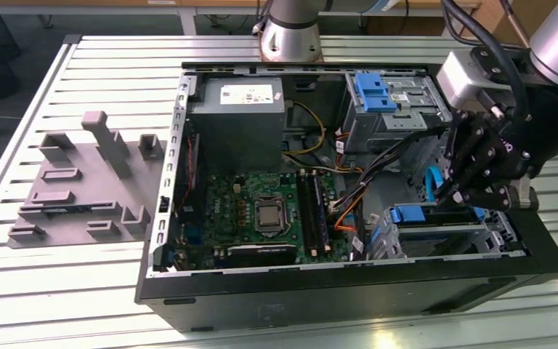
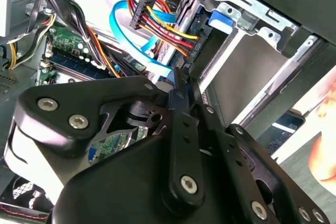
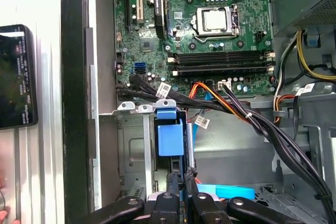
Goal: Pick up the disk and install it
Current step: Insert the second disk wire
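Spreading under everything, the slatted metal table carries the open computer case, with a grey moulded fixture lying right beside the case on the exterior view's left. Inside the case, the grey power supply box sits at the far wall and the green motherboard covers the case floor. A silver drive cage stands in the case's near corner on the exterior view's right, beside the motherboard.

The gripper hangs inside the case just above that cage. In both wrist views its jaws are drawn together with barely a gap, and something thin is clamped between the fingertips. The disk appears as a dark slab seated between the cage's rails within the case, at the gripper's fingertips. A bundle of coloured cables runs across the case interior to the cage. A blue plastic latch tops the cage, close to the fingertips.
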Controlling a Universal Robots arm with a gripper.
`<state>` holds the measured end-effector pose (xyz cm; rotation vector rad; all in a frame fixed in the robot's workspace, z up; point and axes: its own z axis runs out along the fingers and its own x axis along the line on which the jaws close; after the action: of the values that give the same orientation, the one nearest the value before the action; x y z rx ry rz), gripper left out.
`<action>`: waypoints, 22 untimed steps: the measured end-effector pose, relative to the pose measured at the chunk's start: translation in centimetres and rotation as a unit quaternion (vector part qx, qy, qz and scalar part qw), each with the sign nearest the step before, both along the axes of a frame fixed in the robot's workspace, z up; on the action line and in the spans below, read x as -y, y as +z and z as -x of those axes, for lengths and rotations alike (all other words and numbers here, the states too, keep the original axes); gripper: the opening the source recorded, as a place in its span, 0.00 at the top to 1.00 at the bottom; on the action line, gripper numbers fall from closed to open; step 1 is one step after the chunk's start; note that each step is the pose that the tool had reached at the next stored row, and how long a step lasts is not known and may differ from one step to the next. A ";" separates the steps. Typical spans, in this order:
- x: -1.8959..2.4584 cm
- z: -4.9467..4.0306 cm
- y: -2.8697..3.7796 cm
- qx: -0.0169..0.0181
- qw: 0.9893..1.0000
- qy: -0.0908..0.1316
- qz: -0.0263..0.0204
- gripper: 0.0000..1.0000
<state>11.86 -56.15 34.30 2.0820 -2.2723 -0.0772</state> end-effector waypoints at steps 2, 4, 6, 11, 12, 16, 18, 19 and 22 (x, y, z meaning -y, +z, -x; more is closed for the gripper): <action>0.00 0.00 -0.10 0.000 1.000 0.002 -0.001 0.84; 0.00 -0.02 -0.18 0.000 1.000 0.002 -0.001 0.84; 0.01 -0.02 -0.19 0.000 1.000 0.002 -0.001 0.84; 0.00 -0.03 -0.32 0.000 1.000 0.002 -0.001 0.84; 0.00 -0.03 -0.33 0.000 1.000 0.002 -0.001 0.84; 0.00 -0.03 -0.38 0.000 1.000 0.005 -0.001 0.84; -0.01 -0.03 -0.39 0.000 1.000 0.005 -0.001 0.84; 0.00 -0.03 -0.39 0.000 1.000 0.005 -0.001 0.84; 0.00 -0.03 -0.39 0.000 1.000 0.005 -0.001 0.84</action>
<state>11.89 -56.15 33.92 2.0936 -2.2632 -0.0794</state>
